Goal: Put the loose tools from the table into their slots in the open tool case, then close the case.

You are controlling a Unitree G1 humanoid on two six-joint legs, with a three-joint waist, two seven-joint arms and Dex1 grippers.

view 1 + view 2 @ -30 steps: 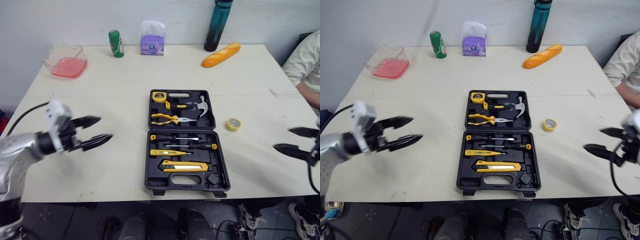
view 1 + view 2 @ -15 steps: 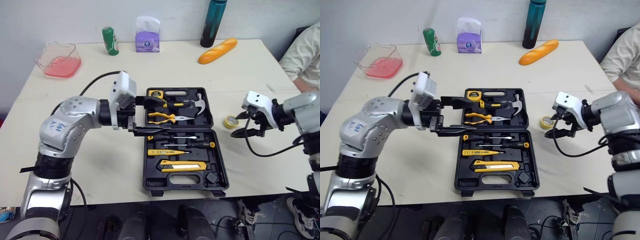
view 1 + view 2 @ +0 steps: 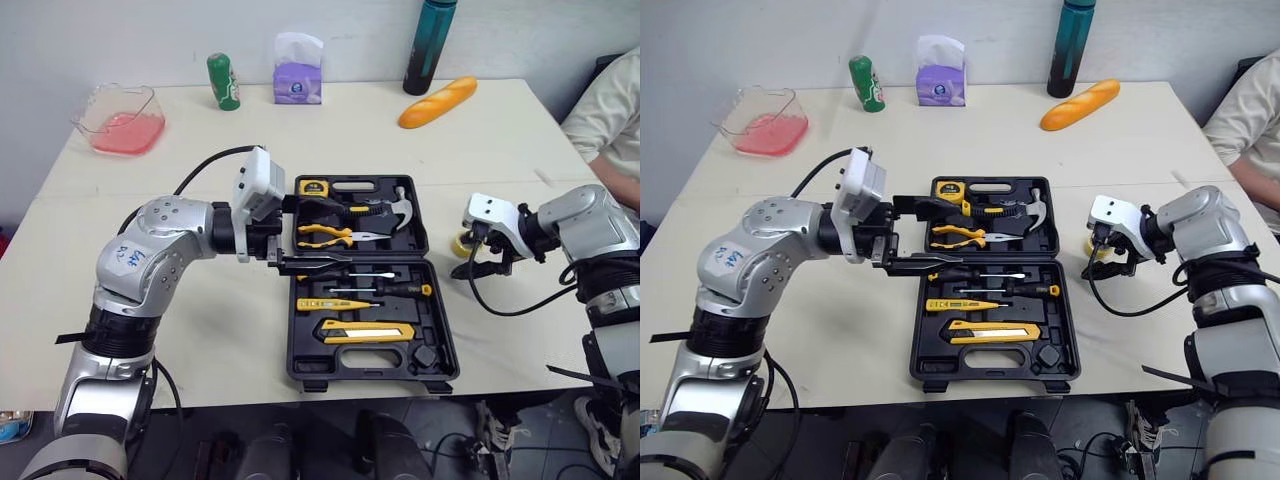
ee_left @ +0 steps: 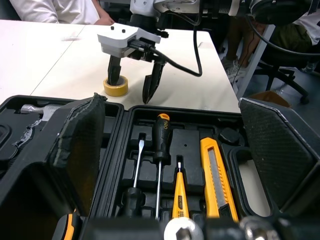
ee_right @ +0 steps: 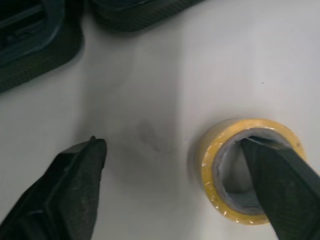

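**Tape roll straddled by the right hand, case lying open**

The black tool case (image 3: 430, 300) is seen open and flat at the centre of the frame on the pale table (image 3: 200, 160). A tape measure (image 3: 318, 189), pliers (image 3: 330, 236) and a hammer (image 3: 402, 209) are held in its upper half. Two screwdrivers (image 3: 385, 291) and a yellow utility knife (image 3: 366, 332) are held in its lower half.

The yellow tape roll (image 5: 212, 165) is found loose on the table just right of the case, at centre right. The right hand (image 4: 131, 91) is set over it with its fingers apart. One finger is placed in the roll's hole and the other outside the roll, toward the table's front edge, so nothing is clamped.

The left hand (image 3: 325, 236) is held over the case's left edge, at the hinge line, with its fingers spread wide and nothing between them.

A bread loaf (image 3: 438, 103) and a dark bottle (image 3: 427, 45) are seen at the upper right.
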